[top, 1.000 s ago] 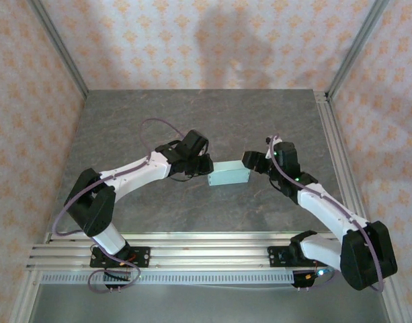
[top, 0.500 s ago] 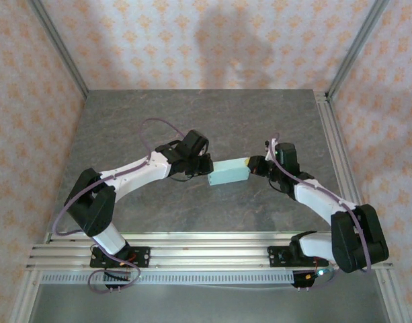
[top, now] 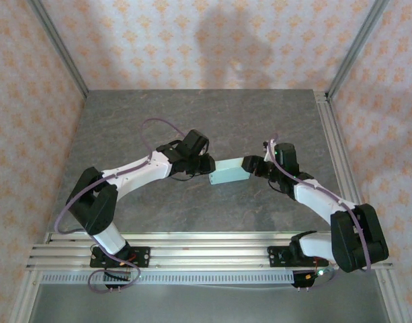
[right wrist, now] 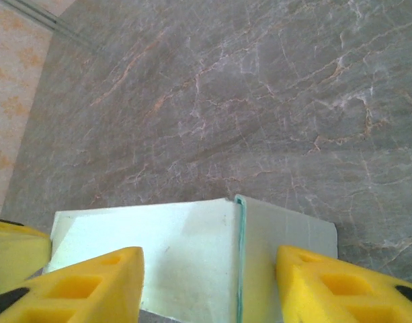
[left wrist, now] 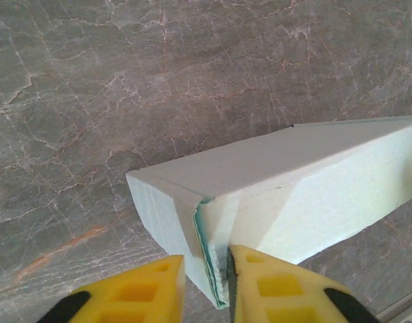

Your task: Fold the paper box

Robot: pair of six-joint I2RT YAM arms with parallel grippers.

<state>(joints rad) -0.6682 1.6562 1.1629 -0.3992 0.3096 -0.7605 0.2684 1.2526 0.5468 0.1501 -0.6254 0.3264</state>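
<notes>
The paper box (top: 229, 173) is a small pale mint-green folded box on the grey table, lying between my two grippers. My left gripper (top: 204, 167) is at its left end. In the left wrist view the yellow fingers (left wrist: 273, 286) straddle the corner seam of the paper box (left wrist: 293, 175), a little apart; the right finger touches the card and a thin gap shows on the other side. My right gripper (top: 254, 165) is at the right end. In the right wrist view it (right wrist: 210, 250) stands open, fingertips wide apart over the paper box (right wrist: 165, 249).
The grey marble tabletop (top: 192, 114) stretches behind and in front of the box. Aluminium rails (top: 192, 250) run along the near edge and a rail (top: 337, 155) along the right side. Patterned walls close in the back and sides.
The right gripper closed at the box's right end and has opened again, and its arm swung inward. The box's right end has turned slightly away. The left jaws have loosened a little.
</notes>
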